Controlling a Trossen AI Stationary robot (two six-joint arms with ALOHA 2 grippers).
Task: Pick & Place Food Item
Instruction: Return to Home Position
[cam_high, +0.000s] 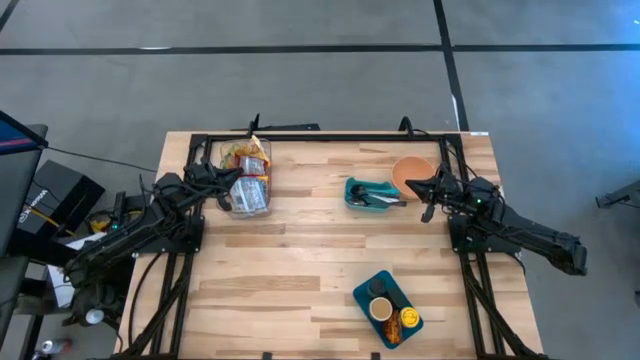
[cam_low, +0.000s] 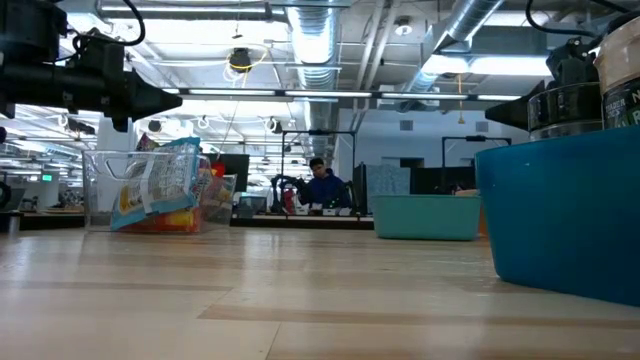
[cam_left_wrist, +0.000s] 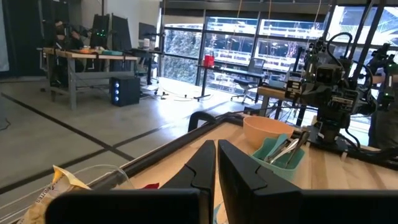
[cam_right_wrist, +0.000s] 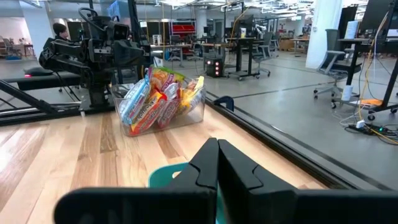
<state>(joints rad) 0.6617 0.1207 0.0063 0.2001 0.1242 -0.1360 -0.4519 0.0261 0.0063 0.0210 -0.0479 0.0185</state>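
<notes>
Right claw (cam_high: 421, 188), closed, hangs just beside green bin (cam_high: 351, 195).

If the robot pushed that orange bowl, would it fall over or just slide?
The orange bowl would probably slide rather than tip: it sits upright and looks wide and low. Nothing shows inside it, so it is likely light. Pushed toward the green bin beside it, it might bump that.

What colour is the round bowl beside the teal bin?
Pale orange; the bowl shows best in the left wrist view.
</notes>
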